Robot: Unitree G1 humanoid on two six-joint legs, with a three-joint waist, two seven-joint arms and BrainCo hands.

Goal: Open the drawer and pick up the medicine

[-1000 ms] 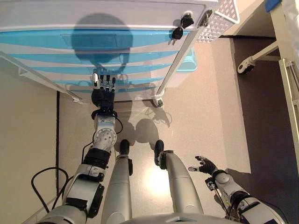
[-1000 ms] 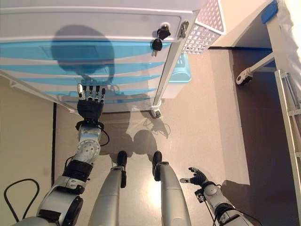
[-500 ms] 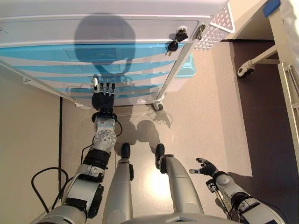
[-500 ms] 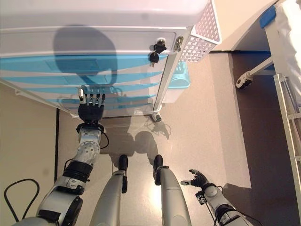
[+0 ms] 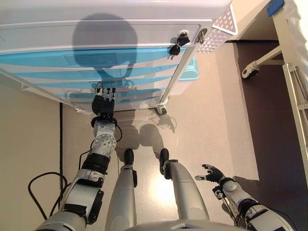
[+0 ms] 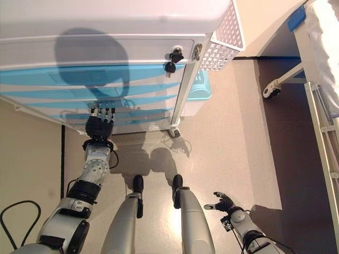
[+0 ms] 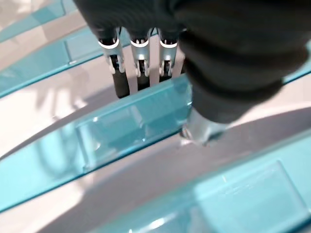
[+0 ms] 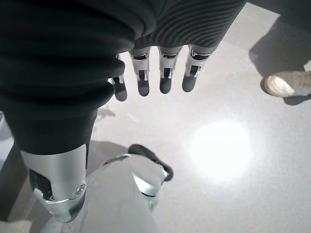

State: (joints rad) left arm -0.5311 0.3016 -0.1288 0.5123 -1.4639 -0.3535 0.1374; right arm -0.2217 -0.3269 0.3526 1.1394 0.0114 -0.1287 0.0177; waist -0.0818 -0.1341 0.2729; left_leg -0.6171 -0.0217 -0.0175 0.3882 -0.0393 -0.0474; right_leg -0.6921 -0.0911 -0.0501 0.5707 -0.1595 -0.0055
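Observation:
A white wheeled cabinet [image 5: 120,33] with several translucent blue drawer fronts stands before me, all of them pushed in. My left hand [image 5: 103,103] reaches to one of the lower blue drawers [image 5: 134,91]. In the left wrist view its fingers [image 7: 138,73] end at the top rim of a blue drawer front [image 7: 131,128], with the thumb [image 7: 199,128] lying against that front. No medicine shows in any view. My right hand [image 5: 211,173] hangs low at the right with relaxed, spread fingers [image 8: 165,77] over the floor and holds nothing.
Keys [image 5: 175,44] hang from a lock at the cabinet's upper right. A white perforated basket [image 5: 216,31] hangs on its right side, with a light-blue bin [image 5: 191,70] below. A bed frame with a caster [image 5: 250,71] stands at the right. A person's shoe [image 8: 286,85] shows on the floor.
My left hand has begun to close its fingers at the lower blue drawer front. The view has shifted a little. The right hand has stayed where it was.

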